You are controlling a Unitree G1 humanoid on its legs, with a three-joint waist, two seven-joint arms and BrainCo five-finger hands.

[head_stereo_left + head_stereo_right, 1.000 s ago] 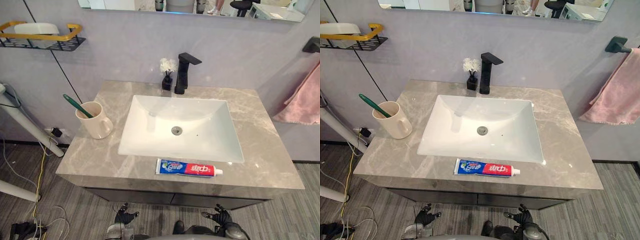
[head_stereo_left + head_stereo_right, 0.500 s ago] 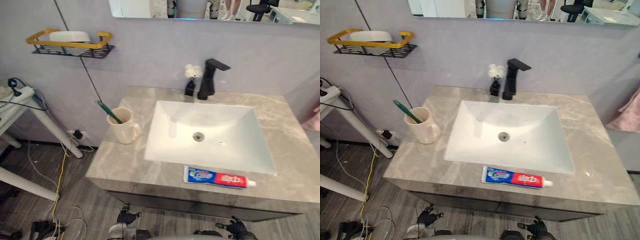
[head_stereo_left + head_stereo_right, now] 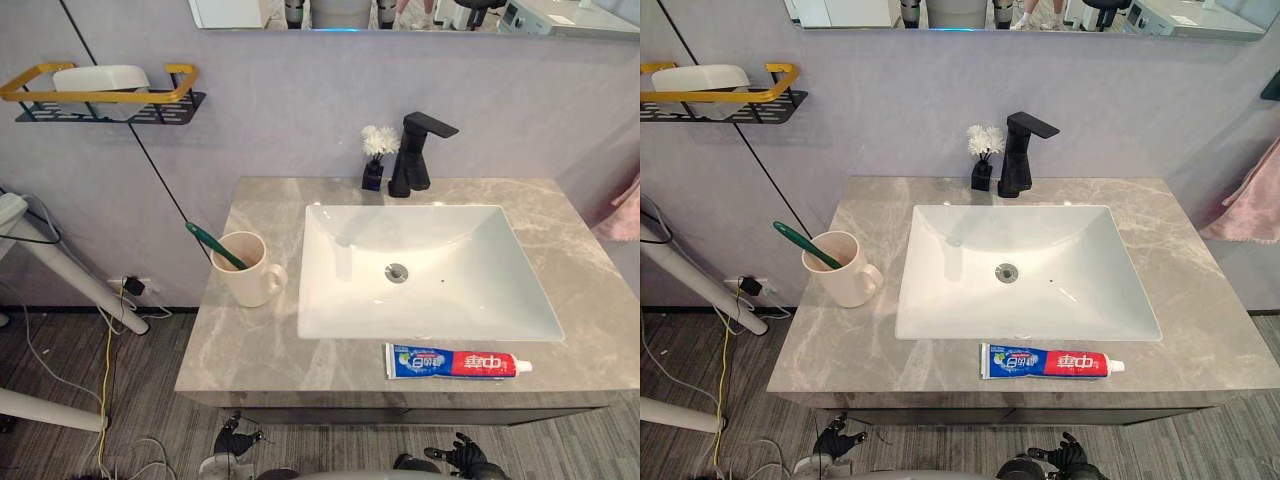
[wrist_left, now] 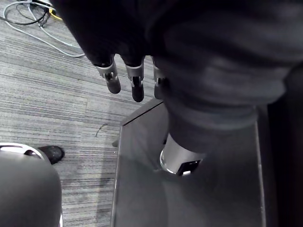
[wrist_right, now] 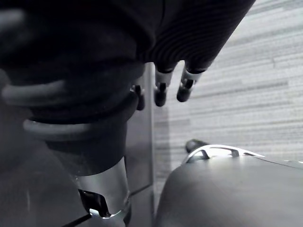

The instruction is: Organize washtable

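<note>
A grey marble worktop (image 3: 250,340) is carrying a white rectangular sink basin (image 3: 440,300) set into its middle. On the wall to the far left, a black wire shelf with a yellow rail (image 3: 100,95) is holding a white dish (image 3: 100,76). At the right edge, a pink towel (image 3: 1255,200) is hanging beside the worktop.

A cream ceramic mug (image 3: 245,275) is standing upright on the left of the worktop, just beside the basin. A green toothbrush (image 3: 212,245) is leaning out of it towards the left. A blue, white and red toothpaste tube (image 3: 455,362) is lying flat along the near edge, in front of the basin's right half, its cap pointing right.

A black angular faucet (image 3: 412,150) is standing at the far rim of the basin. A small black vase of white flowers (image 3: 375,160) is sitting just to its left.

Below the near edge, the left hand (image 3: 238,440) and the right hand (image 3: 462,458) are hanging low over the striped grey floor (image 4: 52,104), well apart from everything on the worktop. In the wrist views both seem to be holding nothing, fingers (image 4: 113,78) hanging loosely straight.
</note>
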